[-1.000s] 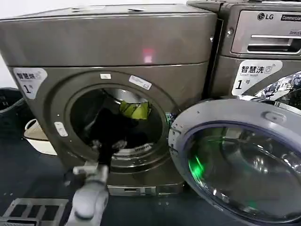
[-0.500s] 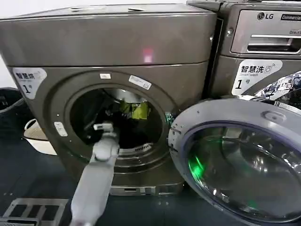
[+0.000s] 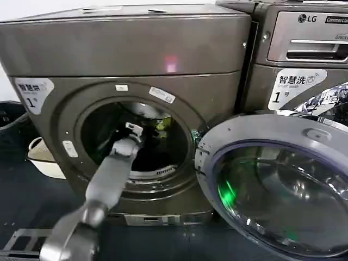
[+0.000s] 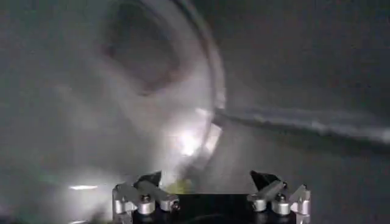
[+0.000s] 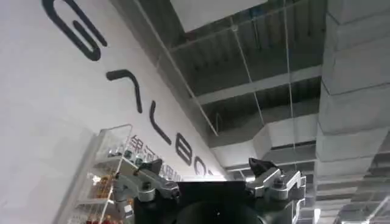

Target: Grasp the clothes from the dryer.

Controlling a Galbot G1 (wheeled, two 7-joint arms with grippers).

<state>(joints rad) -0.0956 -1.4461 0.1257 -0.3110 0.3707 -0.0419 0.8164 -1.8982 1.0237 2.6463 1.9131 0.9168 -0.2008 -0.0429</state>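
1. I see the clothes inside the drum of the dryer [image 3: 125,49]: a small patch of the yellow-green garment [image 3: 162,124] shows a little right of the centre of the opening, and the dark garment [image 3: 149,149] lies lower in the drum, hard to separate from the shadow.
2. My left gripper [image 3: 132,130] is inside the porthole, just left of the yellow-green garment and close to it; I cannot tell from the head view whether it touches the fabric.
3. In the left wrist view the left gripper [image 4: 210,185] has its fingers spread wide with nothing between them, and a sliver of yellow-green [image 4: 178,186] sits near one fingertip against the blurred drum wall.
4. The left arm [image 3: 106,179] runs from the near left edge of the scene up through the porthole ring.
5. The dryer door [image 3: 277,185] hangs swung open to the right, its glass facing me with a green glint.
6. A white sticker [image 3: 33,92] marked "1" sits on the dryer's left front.
7. The LG machine [image 3: 304,49] stands to the right, behind the door.
8. My right gripper [image 5: 210,182] is parked pointing up at a ceiling and a lettered wall, fingers apart and empty.
9. A pale basket [image 3: 43,157] stands on the floor left of the dryer.
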